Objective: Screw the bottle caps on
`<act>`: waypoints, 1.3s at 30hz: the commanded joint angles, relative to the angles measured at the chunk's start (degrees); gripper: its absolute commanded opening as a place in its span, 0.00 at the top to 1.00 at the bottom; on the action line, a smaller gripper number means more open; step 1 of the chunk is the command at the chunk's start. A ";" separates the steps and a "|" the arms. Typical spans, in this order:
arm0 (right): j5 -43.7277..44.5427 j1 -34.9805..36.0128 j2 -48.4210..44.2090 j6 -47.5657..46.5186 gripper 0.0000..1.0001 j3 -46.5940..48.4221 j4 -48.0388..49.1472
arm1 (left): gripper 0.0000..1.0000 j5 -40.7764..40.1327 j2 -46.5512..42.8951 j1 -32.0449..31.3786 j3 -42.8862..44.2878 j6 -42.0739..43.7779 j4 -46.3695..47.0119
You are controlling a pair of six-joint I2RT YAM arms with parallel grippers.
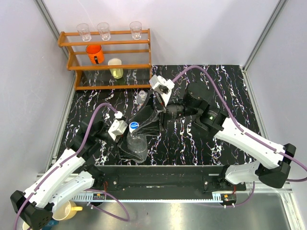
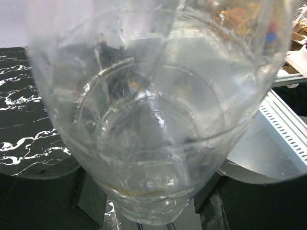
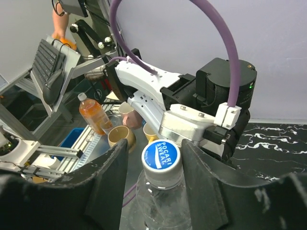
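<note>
The left gripper [image 1: 121, 130] squeezes the clear bottle [image 1: 137, 146], well in front of the wooden rack [image 1: 110, 67]. Blurry plastic shows between its fingers. The right gripper [image 3: 154, 153] stands open around the blue-topped cap [image 3: 160, 156] on that bottle, not yet pinching.

Clear bottle [image 1: 137, 146]: near side of the surface [image 1: 192, 139], left of centre, roughly upright, see-through wall held between my left fingers [image 2: 91, 199]. Cap [image 3: 160, 157]: blue top, white lettering, pale skirt, sitting on its neck between my right fingers [image 3: 108, 191].
</note>
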 commanded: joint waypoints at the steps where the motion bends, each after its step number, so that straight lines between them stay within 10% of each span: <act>1: -3.56 -0.10 1.50 2.83 0.47 2.25 5.11 | 0.69 0.03 -0.23 0.12 0.75 1.18 2.32; 18: 3.99 -0.19 0.19 -1.12 0.87 1.19 -1.46 | 0.73 -9.02 -0.58 0.56 0.84 -1.72 6.28; 22: 16.61 -0.02 -1.48 -3.93 1.00 -0.21 -6.12 | 0.74 -18.57 -0.75 0.65 1.10 -1.81 6.81; 39: 80.50 15.62 5.98 -10.09 1.00 9.00 -17.56 | 0.74 -55.60 -1.11 1.17 1.98 2.94 3.47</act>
